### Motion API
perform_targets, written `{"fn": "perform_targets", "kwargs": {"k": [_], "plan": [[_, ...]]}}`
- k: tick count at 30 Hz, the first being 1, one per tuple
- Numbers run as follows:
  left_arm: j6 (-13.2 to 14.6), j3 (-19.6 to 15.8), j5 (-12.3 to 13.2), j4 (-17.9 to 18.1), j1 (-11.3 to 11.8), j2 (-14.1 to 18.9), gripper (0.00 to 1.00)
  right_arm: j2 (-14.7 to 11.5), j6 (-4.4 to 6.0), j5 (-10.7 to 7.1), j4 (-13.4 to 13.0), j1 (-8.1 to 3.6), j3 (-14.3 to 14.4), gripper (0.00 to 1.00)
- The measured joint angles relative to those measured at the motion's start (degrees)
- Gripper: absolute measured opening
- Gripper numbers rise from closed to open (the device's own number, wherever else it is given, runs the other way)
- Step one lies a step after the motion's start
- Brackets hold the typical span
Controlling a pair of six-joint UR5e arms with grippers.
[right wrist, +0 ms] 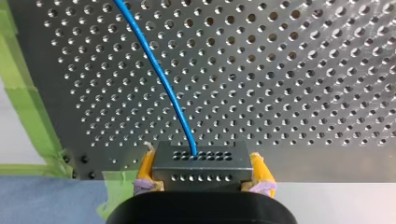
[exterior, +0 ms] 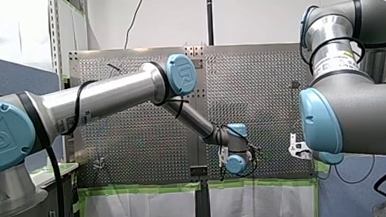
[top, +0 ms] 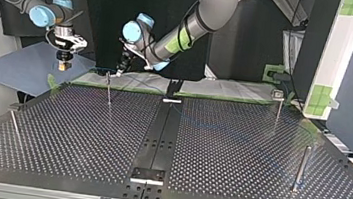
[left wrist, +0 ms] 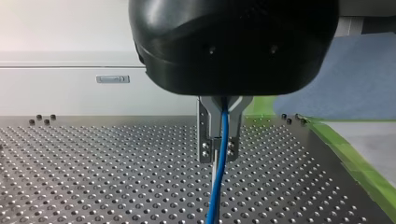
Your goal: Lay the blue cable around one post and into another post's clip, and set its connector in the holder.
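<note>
My right gripper [right wrist: 201, 157] is shut with its yellow pads [right wrist: 258, 169] on a grey connector block [right wrist: 201, 171], held just past the perforated table's edge. The blue cable [right wrist: 159, 70] leaves the block and runs out over the table. My left gripper [left wrist: 218, 156] is shut with its metal fingers [left wrist: 204, 140] on the same blue cable [left wrist: 217, 186], just above the plate. In the top view my right gripper [top: 64, 62] hangs at the far left, and my left gripper [top: 120, 68] sits close above a thin post [top: 109, 91].
Other posts stand at the top view's left [top: 15, 129], far right [top: 279, 111] and near right [top: 301, 166]. A small white bracket [top: 172, 100] sits on the middle black strip, another [top: 146, 180] near the front edge. Green tape [left wrist: 355, 158] lines the table's edge.
</note>
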Motion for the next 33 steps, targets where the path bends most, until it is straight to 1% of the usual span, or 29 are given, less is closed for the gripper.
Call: {"fn": "perform_targets", "kwargs": {"k": [2,5,9,13,17,22,26,29,33], "plan": [[-0.2,-0.2,0.0,0.0,0.1,0.0,0.0,0.0,0.64,-0.15,0.1,-0.01,-0.5,0.0],[-0.5,-0.4,0.0,0.0,0.1,0.0,0.0,0.0,1.16,-0.23,0.2,-0.02,-0.8,0.0],[-0.7,-0.4,0.1,0.0,0.2,0.0,0.0,0.0,1.53,-0.26,0.2,-0.03,-1.0,0.0],[-0.6,-0.3,0.1,-0.1,0.2,0.0,0.0,0.0,1.66,-0.14,0.3,-0.03,-1.1,0.0],[-0.2,-0.8,0.2,-0.4,-0.3,0.0,0.0,0.0,1.01,0.04,0.7,0.1,-0.9,0.0],[0.4,-2.9,0.3,-0.6,-0.4,0.0,0.0,0.1,0.01,0.16,1.3,0.37,-0.6,0.0],[1.6,-4.0,0.2,-0.7,-0.5,0.2,0.0,0.0,-0.78,0.02,1.9,0.16,-0.6,0.0],[2.1,-4.1,0.3,-0.7,-0.6,0.7,0.0,-0.1,-1.03,-0.28,2.1,-0.12,-0.6,0.0],[2.0,-3.6,0.3,-0.7,-0.8,1.7,0.0,-0.2,-1.04,-0.88,2.0,-0.46,-0.6,0.0]]}}
